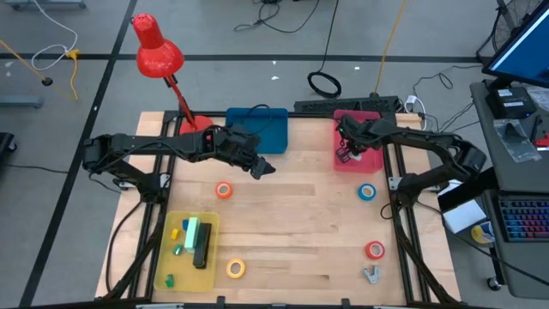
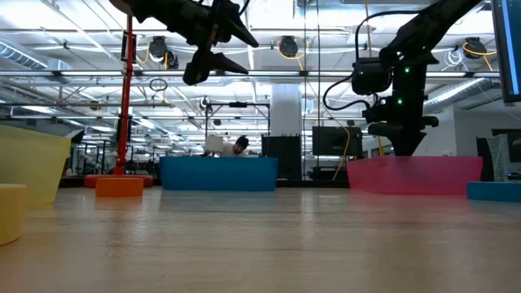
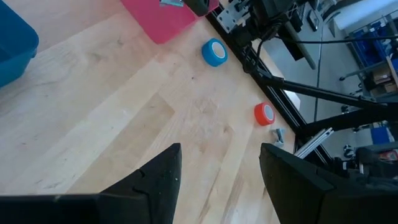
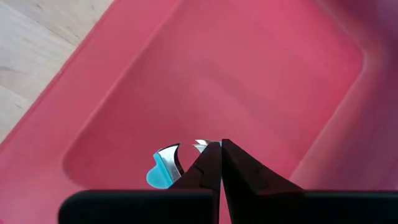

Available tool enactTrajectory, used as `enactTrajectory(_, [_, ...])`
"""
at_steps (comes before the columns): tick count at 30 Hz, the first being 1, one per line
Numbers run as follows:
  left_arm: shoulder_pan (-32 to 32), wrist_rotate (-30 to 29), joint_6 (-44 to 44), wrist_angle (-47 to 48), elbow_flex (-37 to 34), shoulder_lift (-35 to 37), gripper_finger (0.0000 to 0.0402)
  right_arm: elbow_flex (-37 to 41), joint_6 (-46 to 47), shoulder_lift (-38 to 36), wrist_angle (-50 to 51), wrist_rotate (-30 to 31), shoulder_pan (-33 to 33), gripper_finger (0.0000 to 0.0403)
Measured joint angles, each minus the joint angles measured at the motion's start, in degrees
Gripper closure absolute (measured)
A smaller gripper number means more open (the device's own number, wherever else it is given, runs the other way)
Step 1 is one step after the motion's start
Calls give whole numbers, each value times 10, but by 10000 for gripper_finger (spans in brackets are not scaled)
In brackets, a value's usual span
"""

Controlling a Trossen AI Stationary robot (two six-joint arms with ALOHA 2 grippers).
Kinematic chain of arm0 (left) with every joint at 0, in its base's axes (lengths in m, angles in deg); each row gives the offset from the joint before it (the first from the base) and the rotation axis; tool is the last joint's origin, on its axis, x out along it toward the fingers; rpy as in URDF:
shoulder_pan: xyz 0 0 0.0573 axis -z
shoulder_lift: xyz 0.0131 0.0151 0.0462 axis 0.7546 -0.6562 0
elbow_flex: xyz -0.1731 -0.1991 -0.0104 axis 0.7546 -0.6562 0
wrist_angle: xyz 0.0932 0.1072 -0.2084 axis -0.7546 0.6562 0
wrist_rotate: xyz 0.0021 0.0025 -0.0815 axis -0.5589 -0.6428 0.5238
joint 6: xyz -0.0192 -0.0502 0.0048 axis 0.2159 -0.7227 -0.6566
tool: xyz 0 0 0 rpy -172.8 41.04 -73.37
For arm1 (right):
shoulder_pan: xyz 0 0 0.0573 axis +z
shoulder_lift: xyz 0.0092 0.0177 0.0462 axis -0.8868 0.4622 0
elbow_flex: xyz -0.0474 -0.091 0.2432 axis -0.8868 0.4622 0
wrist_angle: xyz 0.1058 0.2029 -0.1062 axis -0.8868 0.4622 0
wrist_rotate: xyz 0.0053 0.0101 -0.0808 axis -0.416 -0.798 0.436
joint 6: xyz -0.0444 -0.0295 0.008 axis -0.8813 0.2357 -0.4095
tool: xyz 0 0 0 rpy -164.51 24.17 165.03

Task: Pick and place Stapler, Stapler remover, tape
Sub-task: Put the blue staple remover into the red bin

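My right gripper (image 1: 346, 156) points steeply down inside the pink tray (image 1: 371, 161), shut on a light-blue stapler remover (image 4: 163, 169) with silver claws. My left gripper (image 1: 264, 168) hangs open above the table's middle, with nothing between its fingers. The black stapler (image 1: 202, 246) lies in the yellow tray (image 1: 171, 257) at the near left. Tape rolls lie flat on the wood: orange (image 1: 224, 190), blue (image 1: 367, 191), red (image 1: 375, 250) and yellow (image 1: 236, 269). My right gripper pinches the stapler remover between its two fingertips by a silver metal part (image 4: 203, 145); the fingers themselves hide the rest of the contact. The fingers come from above, slanting down. The blue handle sticks out to one side of them, over the tray's floor.
A blue tray (image 1: 266, 137) stands at the far middle, beside a red desk lamp (image 1: 159, 53). A small grey metal piece (image 1: 371, 275) lies near the red roll. Small green, blue and yellow bits share the yellow tray. Bare wood spans the table's middle.
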Motion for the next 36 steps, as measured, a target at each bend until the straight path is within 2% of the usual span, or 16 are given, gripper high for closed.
enactTrajectory(4, [0,0,8,0,0,0,185,0,-13,0,0,-15,-1,387])
enactTrajectory(12, [0,0,15,0,0,0,186,0,-22,-9,1,-14,-1,313])
enactTrajectory(18, [0,0,29,0,0,0,185,0,0,-82,42,-33,3,292])
enactTrajectory(22, [1,-11,46,0,0,0,185,0,24,-165,62,-97,18,297])
enactTrajectory(25, [2,-32,57,0,0,0,185,0,53,-228,67,-178,31,306])
enactTrajectory(29, [2,-49,61,0,0,0,186,0,98,-299,68,-315,59,317])
enactTrajectory(31, [2,-50,69,0,0,0,186,0,138,-327,68,-361,81,321])
enactTrajectory(33, [4,-50,81,0,0,0,186,0,183,-349,68,-385,107,325])
enactTrajectory(36, [4,-50,97,0,0,0,186,0,242,-373,69,-389,159,328])
